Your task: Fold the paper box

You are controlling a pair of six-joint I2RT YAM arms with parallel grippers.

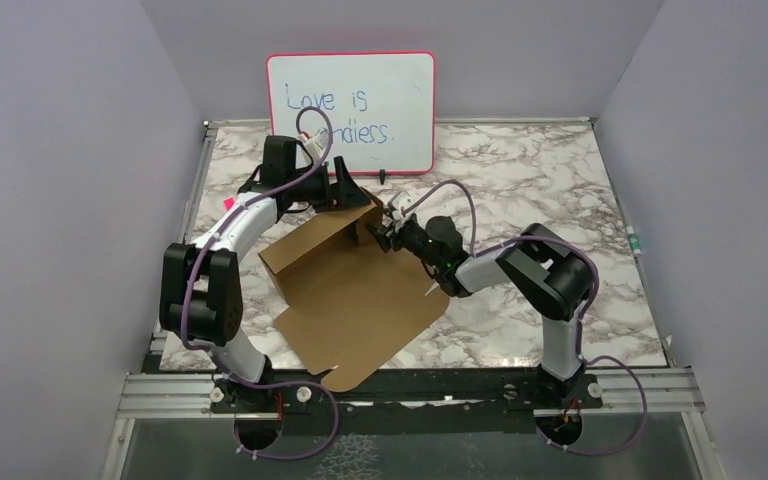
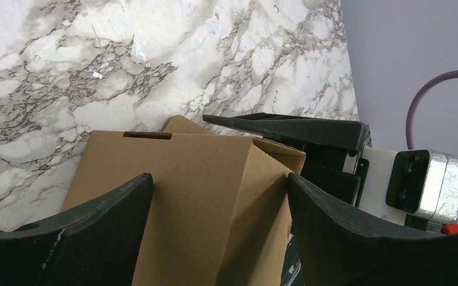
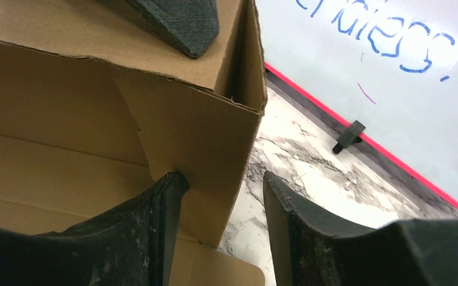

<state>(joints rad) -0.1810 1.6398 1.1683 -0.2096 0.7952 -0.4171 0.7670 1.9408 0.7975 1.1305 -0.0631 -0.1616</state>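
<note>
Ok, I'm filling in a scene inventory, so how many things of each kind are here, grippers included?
paper box: 1
whiteboard: 1
grippers: 2 (left gripper, right gripper)
Total: 4

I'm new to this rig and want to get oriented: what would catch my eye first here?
A brown paper box lies half-folded at the centre of the marble table, its far wall raised. The left end effector straddles that wall, and the right end effector stands open around its end flap. Behind them leans a pink-framed whiteboard with blue handwriting.
</note>
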